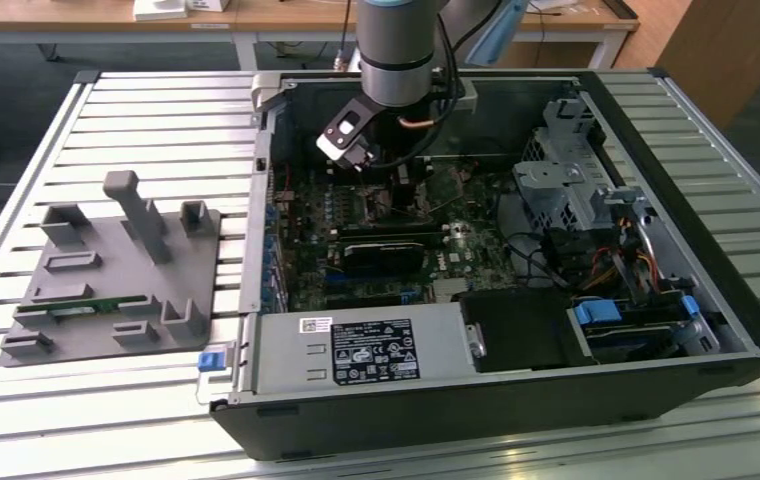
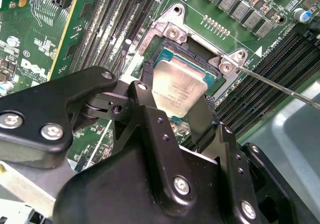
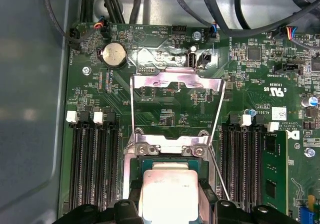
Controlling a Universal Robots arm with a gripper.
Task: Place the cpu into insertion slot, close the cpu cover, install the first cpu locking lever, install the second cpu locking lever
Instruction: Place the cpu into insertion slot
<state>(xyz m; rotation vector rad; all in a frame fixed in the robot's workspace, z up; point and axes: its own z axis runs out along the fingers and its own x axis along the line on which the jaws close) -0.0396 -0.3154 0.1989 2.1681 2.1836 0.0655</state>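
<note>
Slatted metal table (image 1: 153,110) carries a grey fixture (image 1: 153,225) near its edge on the exterior view's left, and beside it an open computer case (image 1: 487,425) laid on its side. The case holds the green motherboard (image 1: 487,240), a drive cage and bundled cables. The arm reaches into the case near its far wall. In both wrist views the gripper (image 2: 175,98) has its black fingers (image 2: 147,87) pressed against two opposite edges of the cpu (image 2: 180,87), narrowed to the chip's width and holding it flat, face up, squarely over the insertion slot (image 2: 165,54). I judge that level hold is there to keep the chip parallel with the socket. Whether it is fully seated or just above, I cannot tell, though a strip of the socket's dark interior shows past one edge. The cpu cover (image 3: 150,77) stands swung back off the socket's far side, leaving the opening free. A thin locking lever (image 2: 280,88) juts out loose beside the socket, not latched. Black memory slots (image 3: 90,159) flank the socket on two sides.
</note>
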